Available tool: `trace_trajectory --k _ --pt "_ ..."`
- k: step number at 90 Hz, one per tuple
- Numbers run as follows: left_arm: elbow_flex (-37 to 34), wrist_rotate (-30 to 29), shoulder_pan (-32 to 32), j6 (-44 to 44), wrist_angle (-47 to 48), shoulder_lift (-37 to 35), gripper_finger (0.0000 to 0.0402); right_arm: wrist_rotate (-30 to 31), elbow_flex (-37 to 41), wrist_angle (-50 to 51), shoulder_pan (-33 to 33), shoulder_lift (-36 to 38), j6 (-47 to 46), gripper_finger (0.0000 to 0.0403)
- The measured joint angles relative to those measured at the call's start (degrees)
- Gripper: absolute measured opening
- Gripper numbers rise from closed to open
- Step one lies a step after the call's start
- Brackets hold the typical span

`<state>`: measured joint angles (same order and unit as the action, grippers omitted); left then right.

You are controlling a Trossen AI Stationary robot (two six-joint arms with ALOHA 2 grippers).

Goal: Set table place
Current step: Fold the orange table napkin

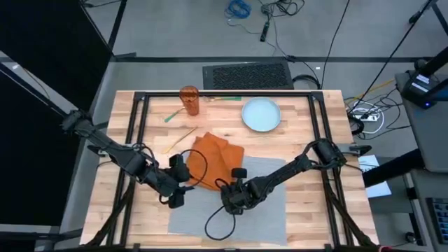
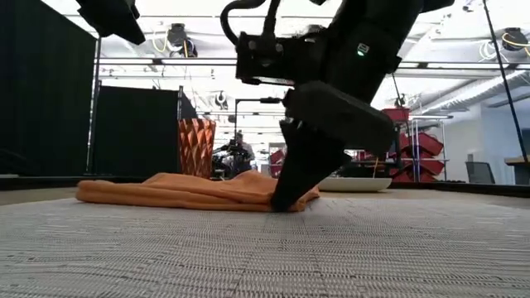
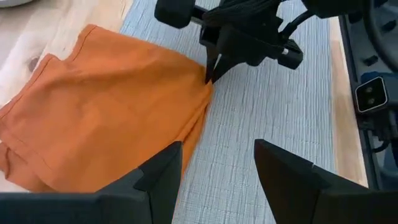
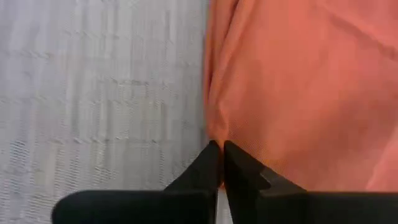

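On the mat [image 1: 269,199], your right gripper [image 4: 221,163] comes down at the edge of the orange napkin [image 1: 213,161], fingers pressed together with a fold of the cloth's hem pinched between their tips. Seen from the low camera, those fingertips [image 2: 286,199] touch the woven surface where the napkin's near corner ends. The napkin spreads away from this gripper, partly on the mat and partly on the bare table [image 1: 315,122].

Your left gripper [image 3: 214,165] hangs above the mat just beside the napkin's other edge, fingers spread wide and holding nothing. From its wrist camera you see the right gripper straight ahead, across the cloth, close by.

Beyond both grippers, toward the far side of the table, the plate [image 1: 261,114] sits on bare wood, well apart from the mat. An orange faceted cup [image 1: 189,99] stands upright farther along that far edge, to the left gripper's side of the plate. Two thin pieces lie on the wood between the cup and the napkin; you cannot tell what they are.
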<state>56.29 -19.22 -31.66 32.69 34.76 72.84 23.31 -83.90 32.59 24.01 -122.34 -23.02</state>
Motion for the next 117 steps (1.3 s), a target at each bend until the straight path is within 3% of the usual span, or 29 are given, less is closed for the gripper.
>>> trace_trajectory --k 40,67,117 --pt "-0.02 -0.02 -0.24 -0.44 0.22 0.0 0.0184 4.48 0.07 9.6 3.28 1.01 -6.34 0.0" --pt "-0.04 -0.3 -0.26 -0.22 0.22 0.0 0.0184 11.31 0.07 16.13 6.36 5.36 -12.84 0.0" --pt "-0.04 0.2 -0.26 -0.42 2.44 5.42 0.0184 6.36 2.25 21.63 11.17 6.41 -19.06 0.0"
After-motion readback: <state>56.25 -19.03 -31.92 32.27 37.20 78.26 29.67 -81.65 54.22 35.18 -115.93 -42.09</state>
